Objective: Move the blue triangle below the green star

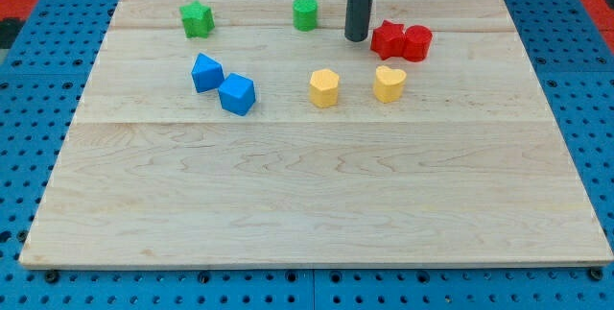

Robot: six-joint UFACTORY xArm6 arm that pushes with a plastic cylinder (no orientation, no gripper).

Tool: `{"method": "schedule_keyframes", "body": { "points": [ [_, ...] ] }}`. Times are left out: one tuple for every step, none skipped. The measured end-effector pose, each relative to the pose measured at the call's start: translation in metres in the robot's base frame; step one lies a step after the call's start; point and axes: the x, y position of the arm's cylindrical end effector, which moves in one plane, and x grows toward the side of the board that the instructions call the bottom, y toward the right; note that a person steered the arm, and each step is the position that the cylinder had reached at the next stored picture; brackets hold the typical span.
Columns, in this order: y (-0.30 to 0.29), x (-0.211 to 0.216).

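Jaws are none on this arm; my tip (pixel 356 37) is a bare dark rod end, holding nothing, set down near the view's top between the green cylinder (pixel 305 12) and the red star (pixel 388 38), just beside the latter but apart from it. A red cylinder (pixel 417 42) touches that star. The blue triangle (pixel 206 72) lies below the green star (pixel 197 19), touching a blue cube (pixel 237 93). Two yellow blocks (pixel 324 87) (pixel 389 83) sit mid-bench. The pale wooden bench (pixel 307 214) rests on blue pegboard (pixel 29 108).
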Motion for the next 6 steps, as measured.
{"method": "schedule_keyframes", "body": {
  "points": [
    [-0.015,0.012],
    [-0.061,0.015],
    [-0.084,0.019],
    [-0.138,0.04],
    [-0.142,0.05],
    [-0.164,0.066]
  ]
}}
